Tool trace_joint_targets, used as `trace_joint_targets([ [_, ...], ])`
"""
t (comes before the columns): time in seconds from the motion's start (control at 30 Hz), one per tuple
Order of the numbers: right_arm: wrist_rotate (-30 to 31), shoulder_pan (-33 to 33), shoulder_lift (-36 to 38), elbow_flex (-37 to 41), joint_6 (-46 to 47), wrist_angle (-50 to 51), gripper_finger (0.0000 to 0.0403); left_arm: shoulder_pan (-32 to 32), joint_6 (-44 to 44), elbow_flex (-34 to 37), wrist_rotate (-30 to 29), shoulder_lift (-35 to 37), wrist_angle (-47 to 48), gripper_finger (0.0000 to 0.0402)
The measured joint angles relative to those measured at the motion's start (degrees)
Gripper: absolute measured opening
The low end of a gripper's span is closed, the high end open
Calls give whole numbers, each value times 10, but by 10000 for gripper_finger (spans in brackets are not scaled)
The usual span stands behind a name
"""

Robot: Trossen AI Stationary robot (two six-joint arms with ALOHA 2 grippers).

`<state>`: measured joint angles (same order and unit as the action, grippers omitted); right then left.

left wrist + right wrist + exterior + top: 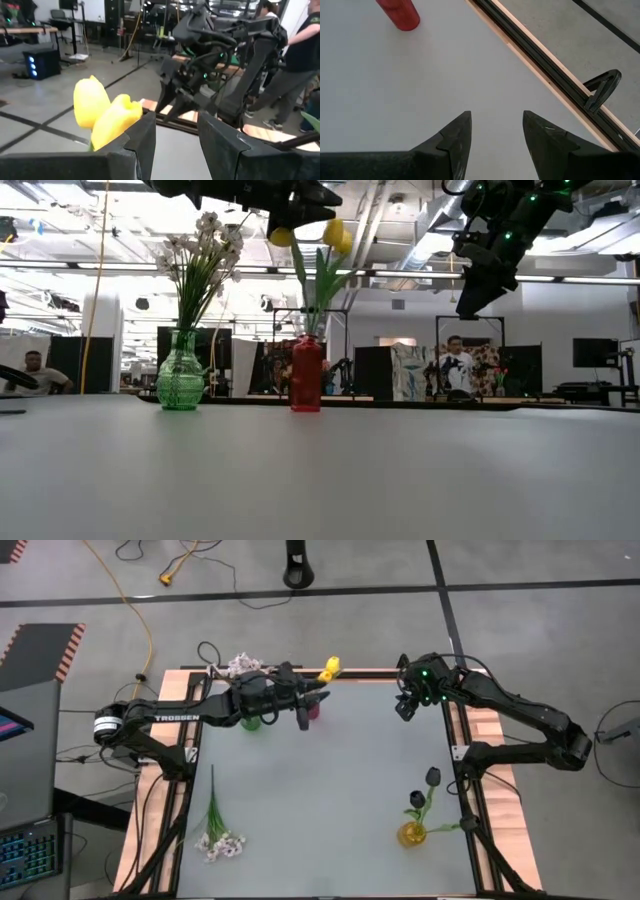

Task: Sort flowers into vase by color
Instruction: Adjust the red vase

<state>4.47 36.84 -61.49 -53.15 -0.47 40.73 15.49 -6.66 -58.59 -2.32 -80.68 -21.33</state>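
Note:
Two yellow tulips stand in a red vase at the table's far edge, their heads just beside the outer side of one finger of my open left gripper, which hovers above the vase. I cannot tell whether that finger touches them. A green vase holds white blossoms. A yellow vase near the right edge holds dark tulips. One white-pinkish spray lies flat on the near left of the table. My right gripper hangs open above the far right, empty.
The left arm passes over the green vase. The table's wooden frame and black rail run close by the right gripper. People and furniture show in the room beyond the table. Bare grey tabletop spreads across the middle.

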Motion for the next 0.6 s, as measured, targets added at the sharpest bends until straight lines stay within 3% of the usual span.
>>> trace_joint_targets([
  [0.27,0,0,0,0,0,-7,203,3,21,0,-35,0,-9,134],
  [0.6,-12,-1,-3,0,0,-97,203,9,38,0,-35,0,-26,134],
])
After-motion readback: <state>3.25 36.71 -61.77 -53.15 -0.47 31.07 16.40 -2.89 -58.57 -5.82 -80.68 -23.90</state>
